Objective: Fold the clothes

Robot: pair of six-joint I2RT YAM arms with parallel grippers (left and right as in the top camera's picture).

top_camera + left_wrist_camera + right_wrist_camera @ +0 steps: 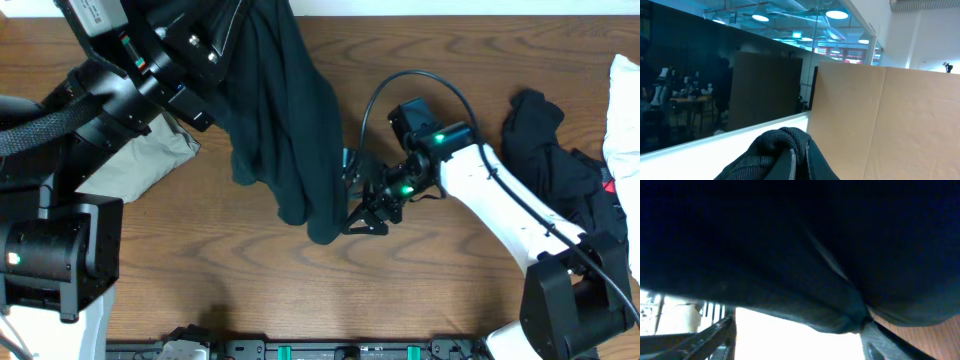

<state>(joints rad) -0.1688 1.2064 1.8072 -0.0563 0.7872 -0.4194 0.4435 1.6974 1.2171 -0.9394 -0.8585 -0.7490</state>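
Overhead: the left gripper [215, 45], high above the table, has its fingers out of frame past the top edge, and the black garment [290, 120] hangs from it toward the table's middle. The right gripper [362, 215] sits just beside that garment's lower end. A khaki-grey garment [150, 165] lies by the left edge, half under the arm. A black pile [555, 160] and a cut-off white cloth [625, 110] lie at the right edge.

Left wrist: the left gripper [800, 160] is clenched on bunched black fabric, with a cardboard panel [890, 125] behind.

Right wrist: dark fabric fills most of the frame. The fingers [715, 335] stand wide apart, released, with the garment's hem just beside them.
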